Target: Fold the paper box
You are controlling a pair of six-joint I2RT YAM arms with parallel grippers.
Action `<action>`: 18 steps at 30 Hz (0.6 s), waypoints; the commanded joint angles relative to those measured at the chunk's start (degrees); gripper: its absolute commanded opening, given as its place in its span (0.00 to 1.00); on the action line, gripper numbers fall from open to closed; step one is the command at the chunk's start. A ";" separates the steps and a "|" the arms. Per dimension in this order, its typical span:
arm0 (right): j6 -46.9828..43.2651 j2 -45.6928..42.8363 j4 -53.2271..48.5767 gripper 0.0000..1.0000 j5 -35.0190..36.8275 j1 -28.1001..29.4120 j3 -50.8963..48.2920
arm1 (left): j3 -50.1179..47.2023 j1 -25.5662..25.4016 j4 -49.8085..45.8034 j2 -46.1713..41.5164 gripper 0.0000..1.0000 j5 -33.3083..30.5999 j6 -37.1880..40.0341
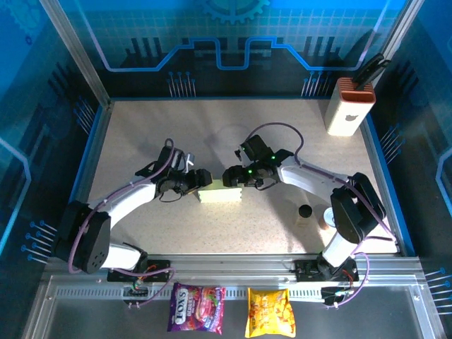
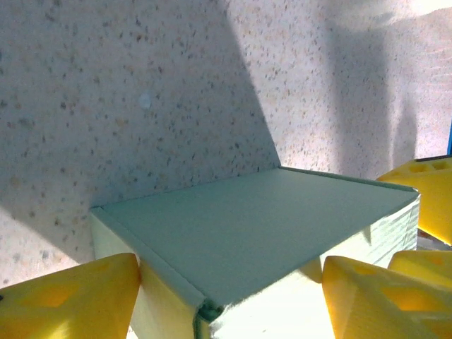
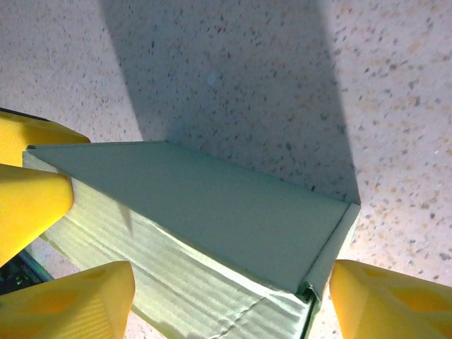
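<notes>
The paper box (image 1: pixel 220 195) is a pale green, folded, shallow rectangular box lying in the middle of the table. My left gripper (image 1: pixel 197 183) is at its left end and my right gripper (image 1: pixel 237 179) at its right end. In the left wrist view the box (image 2: pixel 254 226) has one corner between my yellow fingers (image 2: pixel 70 296), which rest against its two side walls; the left gripper (image 2: pixel 226 307) is part open. In the right wrist view the box (image 3: pixel 212 212) sits between the fingers (image 3: pixel 388 304) of the right gripper (image 3: pixel 226 307), which is part open at its right end.
A white block with an orange ribbed top (image 1: pixel 349 107) stands at the back right corner. A small dark object (image 1: pixel 305 210) and a small roll (image 1: pixel 327 217) lie near the right arm's base. Two snack packets (image 1: pixel 196 308) (image 1: pixel 269 312) lie beyond the table's front rail.
</notes>
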 commanded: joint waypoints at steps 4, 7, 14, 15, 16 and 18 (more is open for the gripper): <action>0.28 -1.54 -4.84 0.77 0.93 2.03 1.42 | 1.37 -1.29 -6.93 -3.18 0.71 -1.41 -1.39; -0.35 -1.88 -7.17 0.80 2.48 1.89 2.26 | 3.22 -1.41 -10.37 -4.57 0.74 -3.15 -0.56; 0.85 -4.67 -6.28 0.81 -0.08 1.77 1.41 | 3.73 -1.28 -10.80 -7.56 0.75 -0.49 -2.43; 0.99 -5.03 -5.81 0.82 -0.58 1.77 1.20 | 3.64 -1.28 -10.55 -7.96 0.74 -0.26 -2.77; 1.31 -5.30 -5.20 0.82 -1.29 1.69 1.00 | 3.56 -1.28 -10.39 -8.16 0.74 0.12 -3.01; 2.09 -5.53 -3.66 0.82 -3.16 1.39 0.45 | 3.51 -1.30 -10.17 -8.16 0.74 0.69 -3.16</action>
